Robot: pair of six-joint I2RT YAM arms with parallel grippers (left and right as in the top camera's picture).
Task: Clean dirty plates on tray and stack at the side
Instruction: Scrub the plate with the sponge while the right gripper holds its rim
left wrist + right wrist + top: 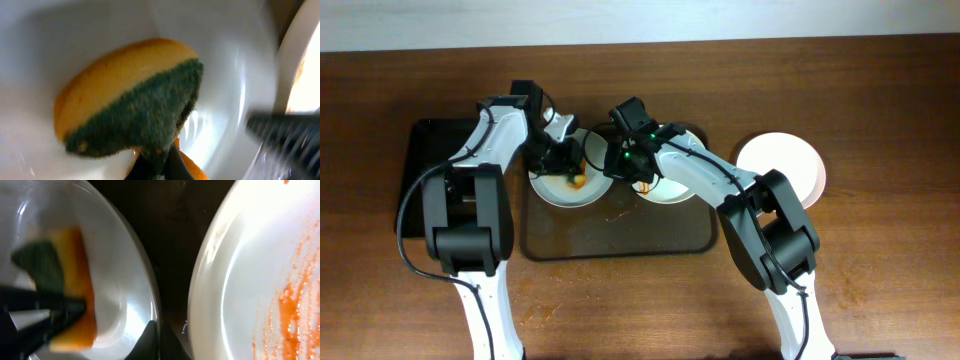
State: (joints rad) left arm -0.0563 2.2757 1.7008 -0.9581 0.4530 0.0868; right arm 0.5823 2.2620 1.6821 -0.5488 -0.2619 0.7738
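left gripper (159, 162) jaws pinched on sponge (130, 100), pressed into white plate (235, 65); right gripper (161, 341) jaws nipped shut on that plate's rim.

The plates (235, 270) are glossy and smooth, the sponge (130, 110) coarse-fibred over foam, the table (880, 290) grained wood.

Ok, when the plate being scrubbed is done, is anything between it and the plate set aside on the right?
Yes. The other sauce-streaked plate lies on the tray directly between the scrubbed plate and the plate off the tray, with the right arm stretched over it.
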